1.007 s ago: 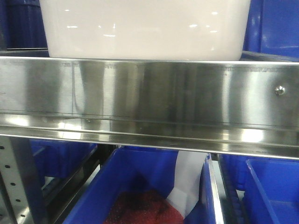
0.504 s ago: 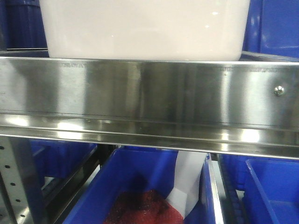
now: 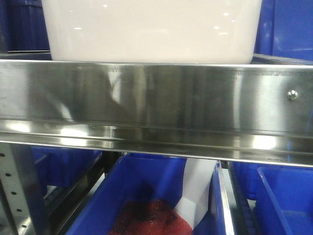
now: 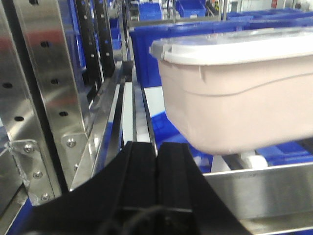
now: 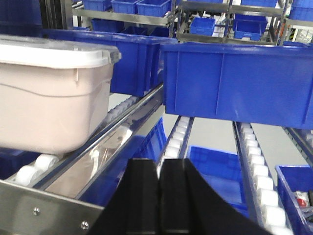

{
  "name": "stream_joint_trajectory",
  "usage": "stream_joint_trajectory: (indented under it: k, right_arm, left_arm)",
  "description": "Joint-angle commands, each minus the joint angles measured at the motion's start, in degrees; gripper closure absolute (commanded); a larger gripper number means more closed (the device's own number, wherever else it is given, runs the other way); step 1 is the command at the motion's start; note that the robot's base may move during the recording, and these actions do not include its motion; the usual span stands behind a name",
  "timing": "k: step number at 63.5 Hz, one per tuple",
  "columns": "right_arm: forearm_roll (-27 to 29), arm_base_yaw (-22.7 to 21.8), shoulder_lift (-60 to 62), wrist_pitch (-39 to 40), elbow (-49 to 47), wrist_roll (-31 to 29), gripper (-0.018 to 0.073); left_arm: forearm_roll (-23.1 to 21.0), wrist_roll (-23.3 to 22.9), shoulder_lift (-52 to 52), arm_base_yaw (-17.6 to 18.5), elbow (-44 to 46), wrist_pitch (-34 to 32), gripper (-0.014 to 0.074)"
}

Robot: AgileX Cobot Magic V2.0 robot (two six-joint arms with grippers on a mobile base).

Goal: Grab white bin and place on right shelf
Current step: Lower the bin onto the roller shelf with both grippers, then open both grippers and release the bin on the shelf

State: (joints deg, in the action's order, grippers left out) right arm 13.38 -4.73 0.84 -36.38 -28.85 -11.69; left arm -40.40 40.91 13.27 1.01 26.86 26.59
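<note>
The white bin (image 3: 146, 29) sits on the right shelf (image 3: 156, 98), its milky, faintly pink plastic walls smooth and glossy, its corners rounded, and a paler lid (image 4: 234, 46) lipping over the rim. It rests on white rollers (image 5: 36, 164) just behind the shelf's broad front rail, a mirror-bright steel band with one small round screw head (image 3: 292, 95) near the right end. A perforated steel upright (image 4: 49, 88) stands to the bin's left. A boxy blue crate (image 5: 234, 83) sits near it on the neighbouring roller lane. Below the rail an open blue crate (image 3: 137, 181) holds something red and grainy. The left gripper (image 4: 156, 181) and the right gripper (image 5: 159, 196) hang short of the bin, each with its flat black jaws pressed together on nothing.
</note>
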Motion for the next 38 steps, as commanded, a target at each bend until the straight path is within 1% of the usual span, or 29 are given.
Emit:
stream_joint_trajectory:
  k: [1,38]
  right_arm:
    - [0.1,-0.1,-0.8,5.7,-1.1,0.1,0.0491]
    - [0.1,-0.1,-0.8,5.6,-1.1,0.1,0.0491]
  left_arm:
    - [-2.6,0.5,0.3,0.3,1.4,-4.6,0.0715]
    - [-2.9,0.5,0.3,0.3,1.4,-4.6,0.0715]
